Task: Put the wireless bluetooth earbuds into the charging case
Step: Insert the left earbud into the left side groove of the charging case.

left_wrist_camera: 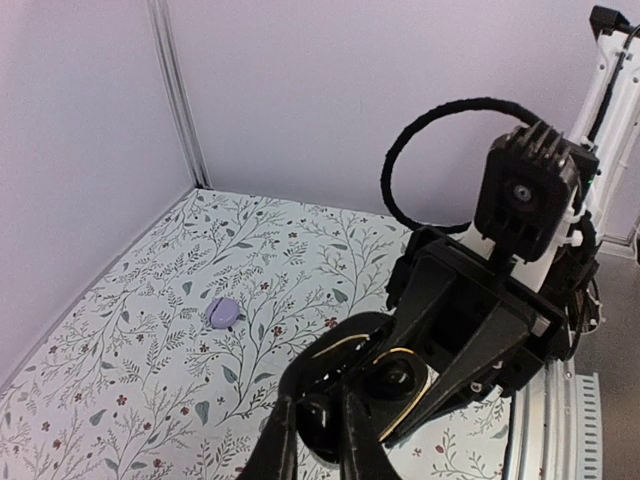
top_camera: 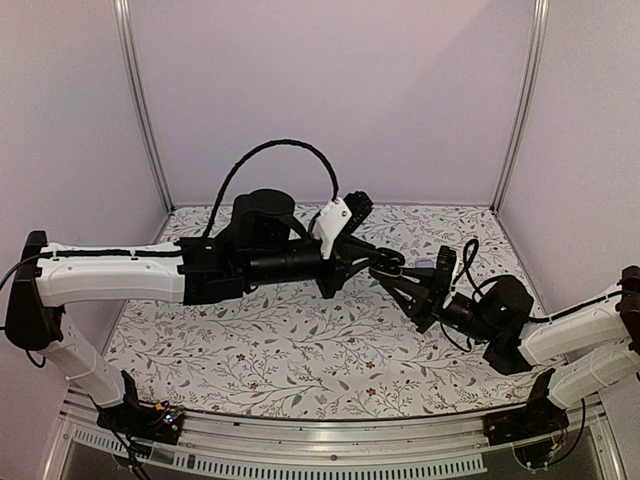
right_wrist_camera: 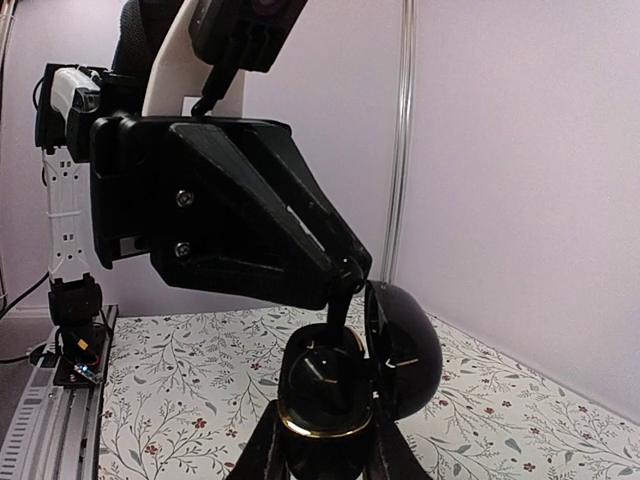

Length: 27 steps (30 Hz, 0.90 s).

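Above the middle of the cloth my two grippers meet. My right gripper [right_wrist_camera: 325, 445] is shut on the charging case [right_wrist_camera: 320, 405], a black case with a gold rim, held upright with its lid [right_wrist_camera: 405, 350] swung open to the right. My left gripper [right_wrist_camera: 350, 268] comes down from the upper left, shut on a slim black earbud [right_wrist_camera: 343, 300] whose lower end dips into the case mouth. From the left wrist, the earbud [left_wrist_camera: 322, 428] sits between my left gripper [left_wrist_camera: 320, 405] fingers, just in front of the case [left_wrist_camera: 425, 385]. A glossy round shape lies inside the case; I cannot tell what it is.
A small lavender round piece [left_wrist_camera: 222, 313] lies on the leaf-patterned cloth [left_wrist_camera: 140, 360], apart from both grippers. Pale walls and metal corner posts [top_camera: 140, 100] enclose the table. From above, both arms cross over the cloth, their grippers [top_camera: 392, 270] touching near the centre right.
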Motion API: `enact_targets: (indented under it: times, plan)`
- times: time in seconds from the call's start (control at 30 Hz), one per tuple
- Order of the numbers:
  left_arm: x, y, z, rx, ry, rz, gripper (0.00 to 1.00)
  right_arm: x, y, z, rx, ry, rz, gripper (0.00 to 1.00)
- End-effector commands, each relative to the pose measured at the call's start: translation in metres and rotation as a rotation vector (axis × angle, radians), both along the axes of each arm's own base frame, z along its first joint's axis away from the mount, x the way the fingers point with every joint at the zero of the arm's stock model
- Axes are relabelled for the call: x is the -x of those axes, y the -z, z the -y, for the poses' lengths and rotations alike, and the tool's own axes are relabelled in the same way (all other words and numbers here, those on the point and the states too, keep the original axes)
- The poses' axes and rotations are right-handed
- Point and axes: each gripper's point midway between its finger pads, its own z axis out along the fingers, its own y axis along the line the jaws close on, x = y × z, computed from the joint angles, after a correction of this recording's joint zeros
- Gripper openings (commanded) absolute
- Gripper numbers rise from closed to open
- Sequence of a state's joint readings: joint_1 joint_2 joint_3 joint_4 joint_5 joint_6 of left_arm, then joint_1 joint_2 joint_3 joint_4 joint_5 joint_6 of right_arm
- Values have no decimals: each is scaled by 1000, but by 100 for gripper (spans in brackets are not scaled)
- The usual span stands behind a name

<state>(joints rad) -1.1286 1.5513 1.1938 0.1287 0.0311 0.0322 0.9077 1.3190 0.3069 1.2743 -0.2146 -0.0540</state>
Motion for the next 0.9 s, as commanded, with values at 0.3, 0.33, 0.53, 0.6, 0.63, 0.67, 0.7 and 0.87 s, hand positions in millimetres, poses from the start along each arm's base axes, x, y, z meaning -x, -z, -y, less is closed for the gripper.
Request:
enact_targets:
  times: [0.3, 0.33, 0.53, 0.6, 0.63, 0.67, 0.7, 0.87]
  plan:
    - [2, 21, -2, -67, -20, -55, 13, 6, -27, 7, -70, 11, 76, 0]
    - [3, 20, -2, -64, -15, -54, 14, 6, -28, 7, -71, 13, 75, 0]
    - [4, 19, -2, -61, -8, -55, 16, 4, -27, 8, -73, 18, 65, 0]
    - [6, 19, -1, -61, 0, -56, 17, 4, -27, 8, -77, 17, 64, 0]
    - [7, 18, -1, -58, 6, -55, 17, 4, -27, 8, -76, 17, 62, 0]
    - [8, 19, -1, -60, 16, -53, 17, 4, -26, 7, -75, 16, 58, 0]
    - [9, 18, -1, -57, 19, -51, 17, 4, -26, 7, -77, 15, 58, 0]
    - [11, 17, -2, -54, 26, -48, 22, 3, -26, 6, -78, 16, 52, 0]
